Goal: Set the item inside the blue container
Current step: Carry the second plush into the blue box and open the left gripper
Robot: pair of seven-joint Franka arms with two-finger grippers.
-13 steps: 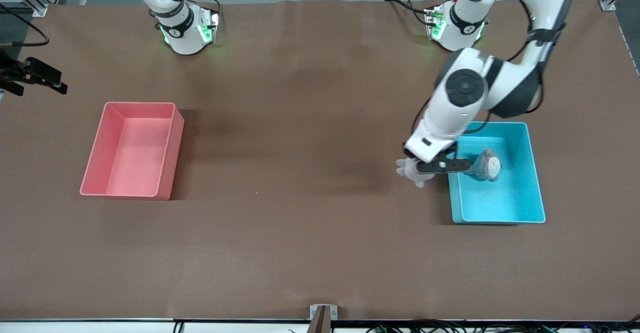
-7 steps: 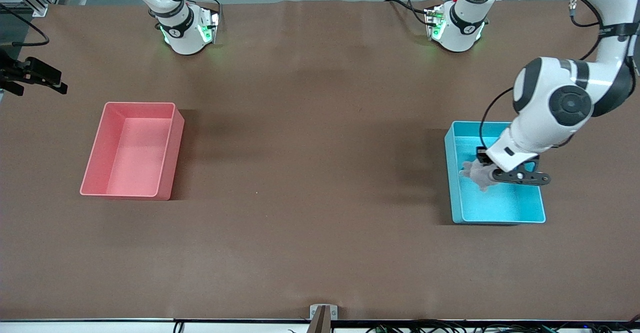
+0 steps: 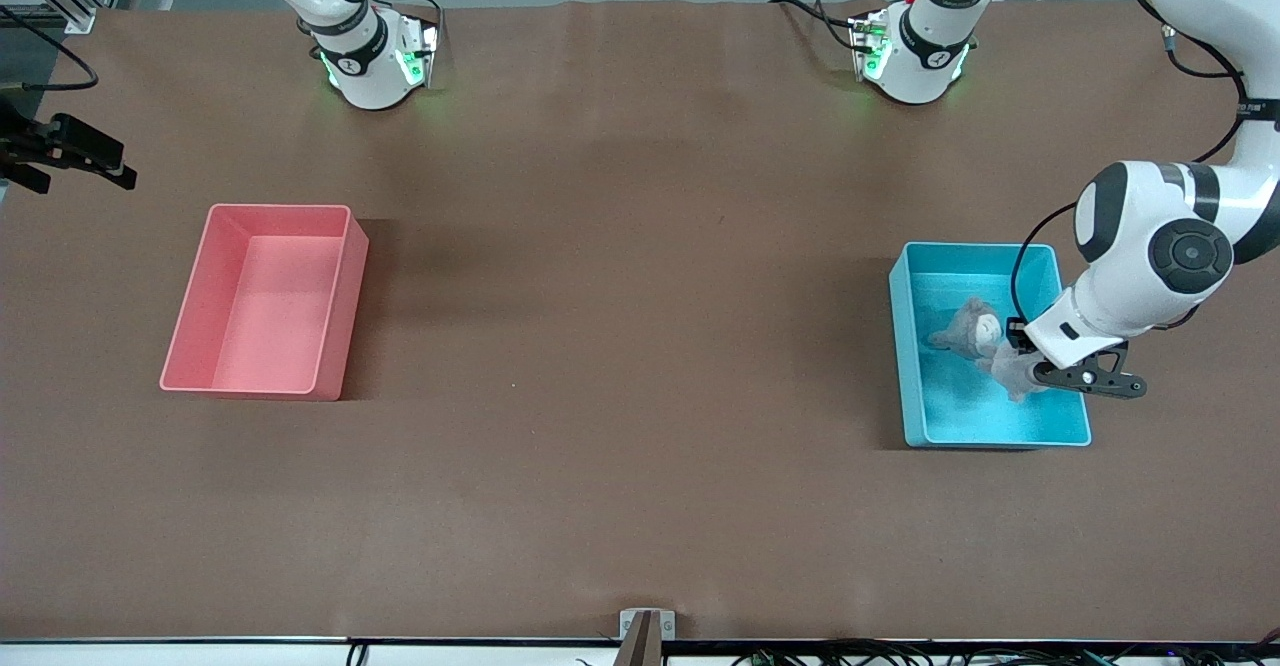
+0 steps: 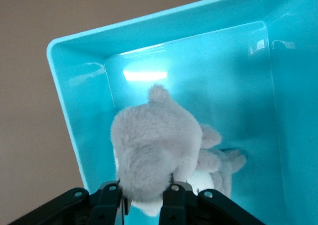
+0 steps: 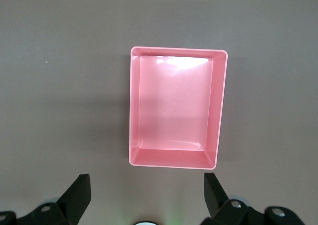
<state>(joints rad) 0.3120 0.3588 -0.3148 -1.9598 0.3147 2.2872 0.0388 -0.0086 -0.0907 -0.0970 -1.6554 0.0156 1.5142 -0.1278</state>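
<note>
The blue container (image 3: 912, 386) stands at the left arm's end of the table. A grey plush toy with a pale face (image 3: 968, 328) lies in it. My left gripper (image 3: 1018, 372) hangs over the container's inside, shut on a second grey plush toy (image 3: 1004, 370). In the left wrist view this held plush (image 4: 151, 153) fills the gap between the black fingers (image 4: 171, 205), above the lying toy (image 4: 226, 161) and the container's rim (image 4: 64, 101). My right gripper (image 5: 146, 195) is open and empty, high over the pink bin (image 5: 174, 106); its black fingers show at the left edge of the front view.
The pink bin (image 3: 262, 298) sits at the right arm's end of the table. Brown tabletop (image 3: 620, 346) lies bare between the two bins. My black right gripper (image 3: 60, 151) sticks in at the table's edge past the pink bin.
My left arm swung from beside the blue container's inner wall across it toward the table's end, carrying the grey plush over the bin. The right arm has not moved.
</note>
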